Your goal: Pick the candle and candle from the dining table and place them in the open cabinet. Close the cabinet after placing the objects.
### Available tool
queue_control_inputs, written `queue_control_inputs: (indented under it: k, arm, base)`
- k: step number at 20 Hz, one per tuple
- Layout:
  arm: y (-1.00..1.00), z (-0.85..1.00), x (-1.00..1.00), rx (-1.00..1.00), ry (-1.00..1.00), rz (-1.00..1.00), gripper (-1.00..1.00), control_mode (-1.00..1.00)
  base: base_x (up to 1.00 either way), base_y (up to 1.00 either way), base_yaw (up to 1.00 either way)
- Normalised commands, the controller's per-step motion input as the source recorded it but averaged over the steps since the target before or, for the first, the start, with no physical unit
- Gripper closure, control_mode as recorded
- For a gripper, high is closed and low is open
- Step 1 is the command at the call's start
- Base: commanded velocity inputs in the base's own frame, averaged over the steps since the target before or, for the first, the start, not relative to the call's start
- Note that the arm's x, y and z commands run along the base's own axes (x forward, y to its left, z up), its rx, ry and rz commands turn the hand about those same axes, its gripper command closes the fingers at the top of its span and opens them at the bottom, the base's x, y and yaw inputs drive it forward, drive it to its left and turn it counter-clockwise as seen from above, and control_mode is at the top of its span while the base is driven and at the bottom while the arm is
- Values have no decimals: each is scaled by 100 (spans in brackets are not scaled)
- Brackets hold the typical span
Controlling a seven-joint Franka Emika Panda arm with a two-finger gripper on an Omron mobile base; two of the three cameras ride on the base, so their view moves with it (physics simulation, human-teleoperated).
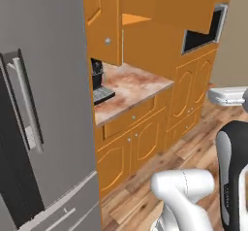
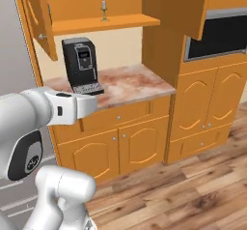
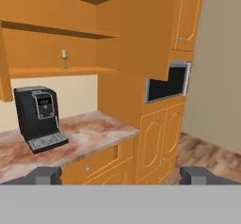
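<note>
A pale candle (image 2: 103,10) on a brass stemmed holder stands upright on the lower inner shelf of the open cabinet (image 2: 111,23). The hand view shows the same candle (image 3: 64,59) on that cabinet shelf (image 3: 61,71), far ahead and above. Both cabinet doors stand open, the left door (image 2: 36,16) swung outward and the right door (image 2: 176,7) also out. My gripper (image 3: 121,176) is open, nothing between its fingertips (image 3: 44,175), well back from the cabinet. The dining table is out of view.
A black coffee machine (image 2: 82,64) sits on the marbled counter (image 2: 130,84) under the cabinet. A tall oven unit with a dark opening (image 2: 217,33) stands to the right. A grey fridge (image 1: 43,108) fills the left. Wooden floor (image 2: 193,190) lies in front.
</note>
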Motion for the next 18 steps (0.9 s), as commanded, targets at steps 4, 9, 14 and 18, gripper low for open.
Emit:
queue_control_inputs:
  k: [4, 9, 14, 18]
  arm:
    - [0, 0, 0, 0, 0, 0, -100, 100]
    - [0, 0, 0, 0, 0, 0, -100, 100]
    - [0, 0, 0, 0, 0, 0, -100, 100]
    - [0, 0, 0, 0, 0, 0, -100, 100]
  base:
    - [-63, 72, -36]
    - [-75, 53, -37]
    - [-75, 15, -37]
    - [-86, 0, -39]
